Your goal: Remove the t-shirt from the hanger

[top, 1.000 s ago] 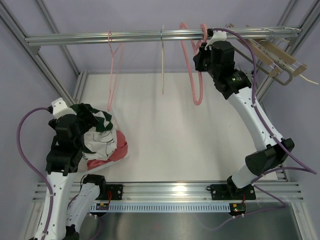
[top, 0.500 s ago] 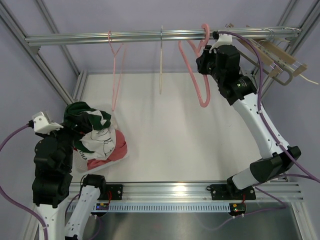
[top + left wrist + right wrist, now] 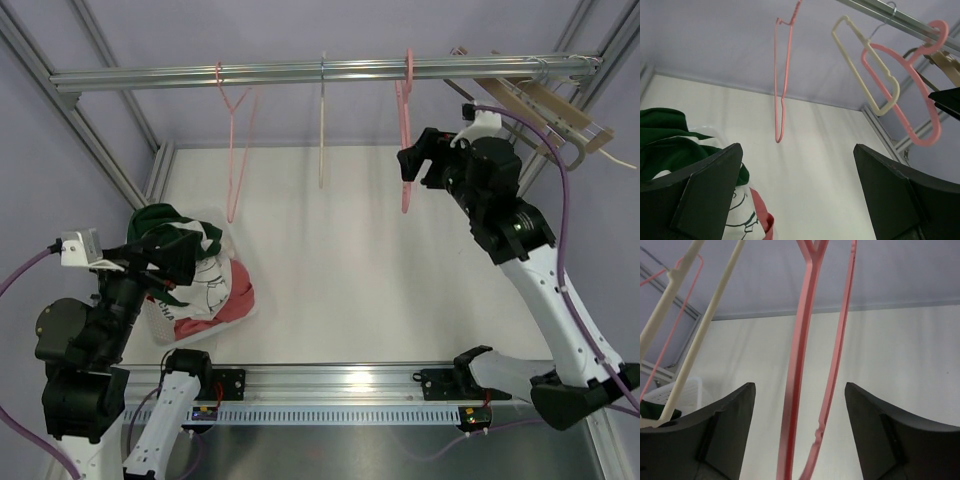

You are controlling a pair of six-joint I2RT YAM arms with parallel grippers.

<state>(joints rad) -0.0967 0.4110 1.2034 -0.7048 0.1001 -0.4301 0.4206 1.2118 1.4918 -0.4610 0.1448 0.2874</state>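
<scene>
On my left side, the left gripper (image 3: 178, 255) hangs above the near-left corner of the worktop (image 3: 350, 260). In its wrist view the fingers (image 3: 705, 195) are spread wide with nothing between them. Just below and beside them lies the t-shirt (image 3: 195, 280), a crumpled heap of dark green, white and pink cloth in a white basket, off any hanger. I see its green folds (image 3: 665, 135) at the left edge of the wrist view too.

Across the far side runs the metal rail (image 3: 300, 72). From it, going right, hang a thin pink wire hanger (image 3: 232, 140), then a cream hanger (image 3: 322, 120), then a thick pink hanger (image 3: 405, 130). All three are bare. Near the rail's right end I see a cluster of wooden hangers (image 3: 550, 110), tilted.

The right gripper (image 3: 415, 158) is held high, close up against the thick pink hanger on its right side. In its wrist view the fingers (image 3: 715, 435) are wide apart, and the hanger's two pink bars (image 3: 800, 365) run down through the gap between them. I see space on both sides, so the fingers grip nothing. The cream hanger (image 3: 695, 330) slants across the left of that view.
</scene>
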